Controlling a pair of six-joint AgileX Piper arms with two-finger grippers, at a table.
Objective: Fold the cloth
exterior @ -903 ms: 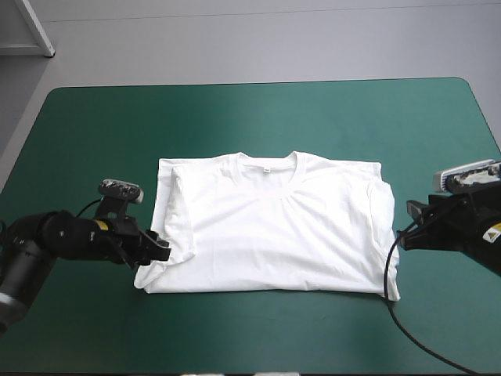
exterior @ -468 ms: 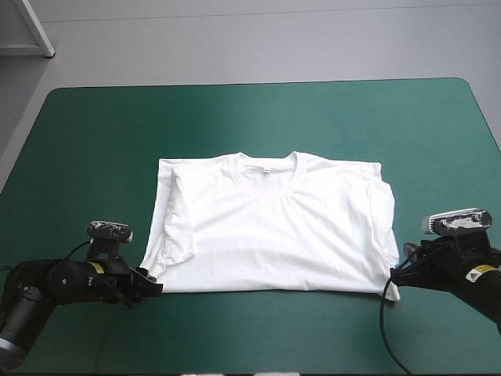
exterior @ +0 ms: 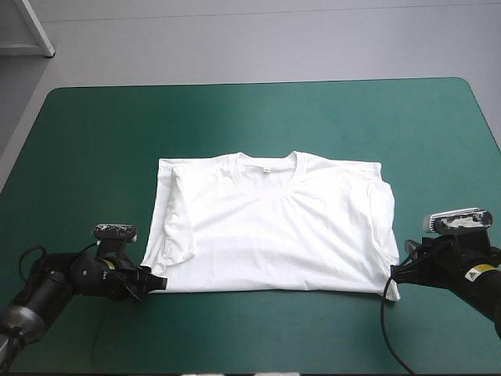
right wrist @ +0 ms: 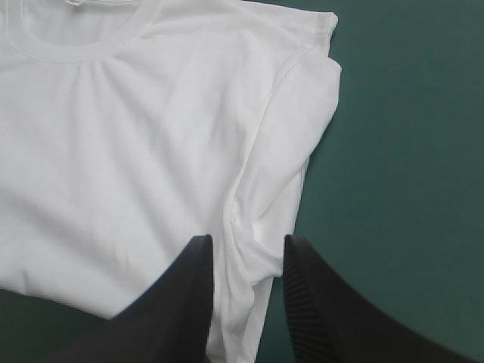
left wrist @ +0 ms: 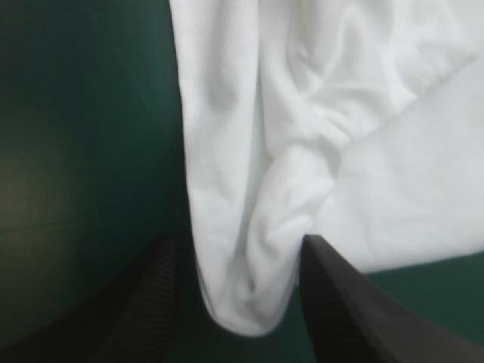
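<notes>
The white T-shirt point(exterior: 274, 227) lies spread flat on the teal-green table point(exterior: 258, 125), neckline toward the far edge and both sleeves folded inward. My left gripper point(exterior: 156, 280) is low at the shirt's near-left hem corner. In the left wrist view its black fingers point(left wrist: 333, 302) stand apart, open, with the rounded hem corner of the T-shirt point(left wrist: 242, 287) between them. My right gripper point(exterior: 395, 274) is well above the near-right hem corner. Its fingers point(right wrist: 189, 295) are open, and a fold of the T-shirt point(right wrist: 136, 151) lies beneath them.
Bare teal-green cover point(exterior: 94, 149) surrounds the shirt on all sides, with wide room toward the far edge. The right arm's cable curls on the table near the front right corner.
Both grippers came down the shirt's sides toward the near edge and the left one reached its hem corner. The left one then slid slightly right onto its corner; the right one held still.
</notes>
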